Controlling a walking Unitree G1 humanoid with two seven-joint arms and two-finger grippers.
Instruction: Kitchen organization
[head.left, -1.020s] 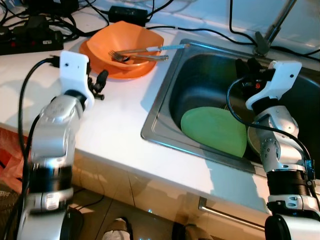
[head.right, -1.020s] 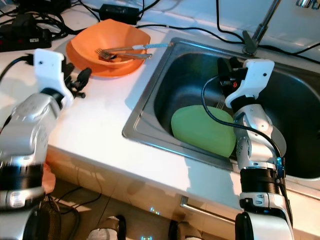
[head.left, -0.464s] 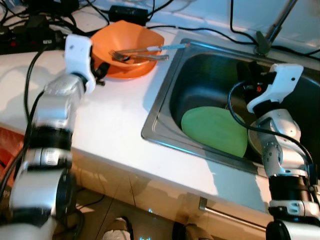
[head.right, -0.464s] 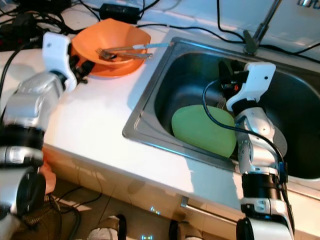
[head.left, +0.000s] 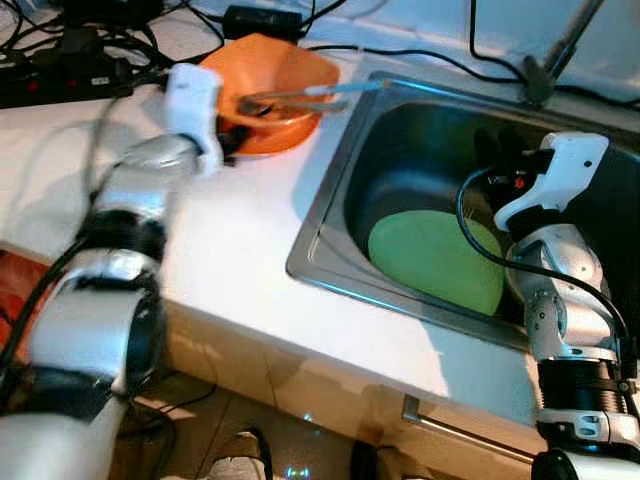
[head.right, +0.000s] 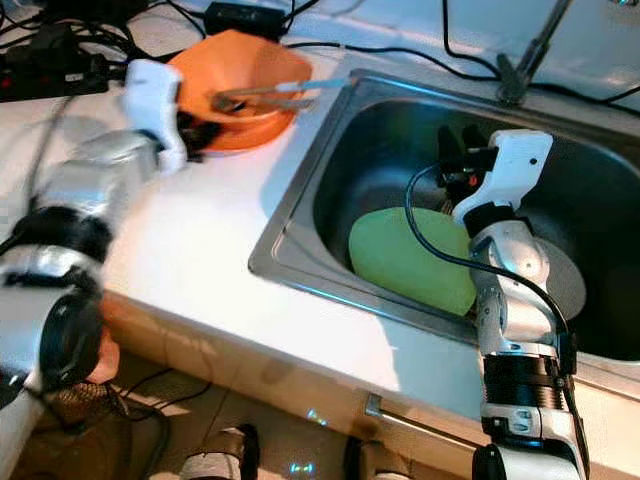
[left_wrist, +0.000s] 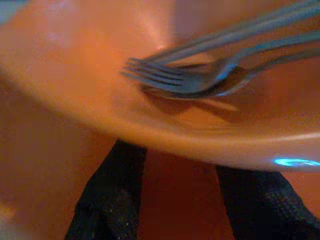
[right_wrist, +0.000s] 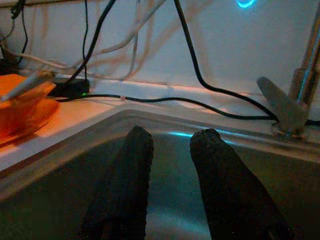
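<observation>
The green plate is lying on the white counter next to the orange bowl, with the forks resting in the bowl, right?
Not quite. The green plate lies down inside the steel sink, not on the counter, as the left eye view shows. The rest holds: the forks rest in the orange bowl, which sits on the white counter beside the sink.
</observation>
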